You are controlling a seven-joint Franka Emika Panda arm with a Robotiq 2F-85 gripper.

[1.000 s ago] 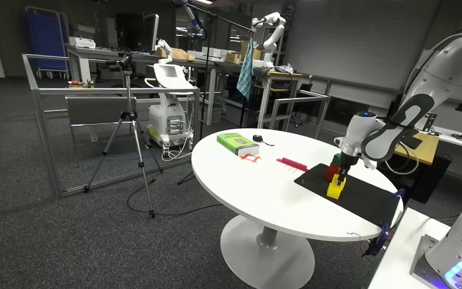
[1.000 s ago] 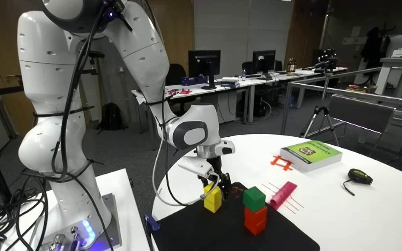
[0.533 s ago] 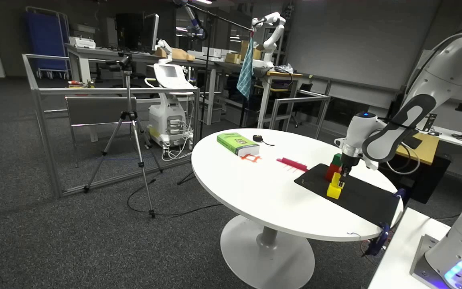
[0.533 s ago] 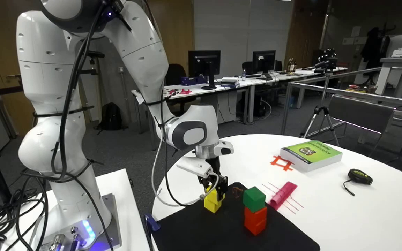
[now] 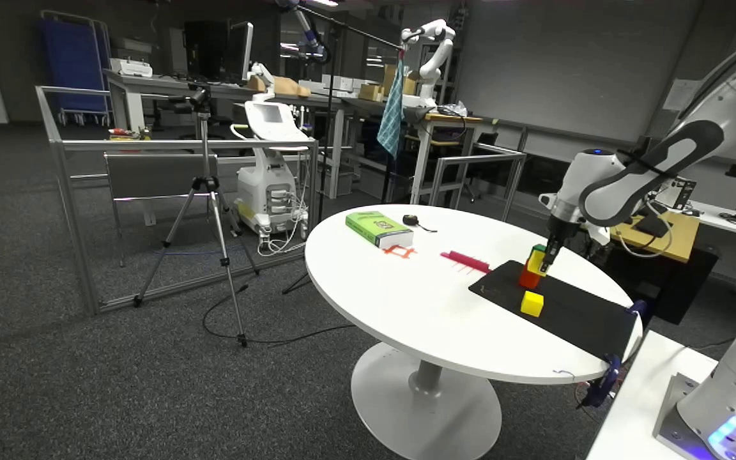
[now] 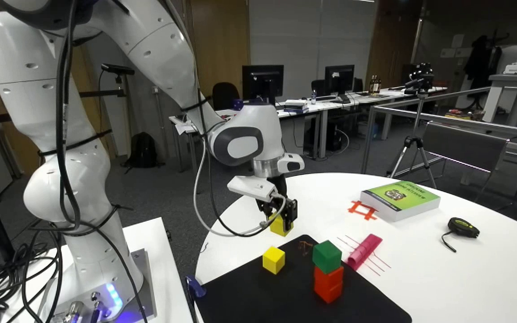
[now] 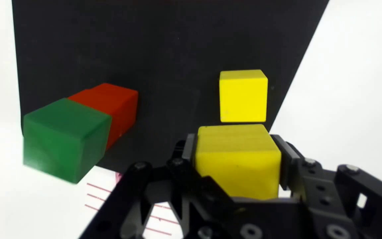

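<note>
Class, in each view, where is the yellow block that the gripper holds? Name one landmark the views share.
In an exterior view: held block, right-hand side, slightly below centre.
In an exterior view: held block, just right of centre, lower half.
Wrist view: held block, right of centre, lower half.
Shared landmark: the loose yellow block on the black mat.

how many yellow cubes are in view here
2. The held yellow cube is clamped in the gripper; the loose yellow cube sits on the black mat, apart from the red and green stack. With three views, another hidden one seems unlikely.
</note>
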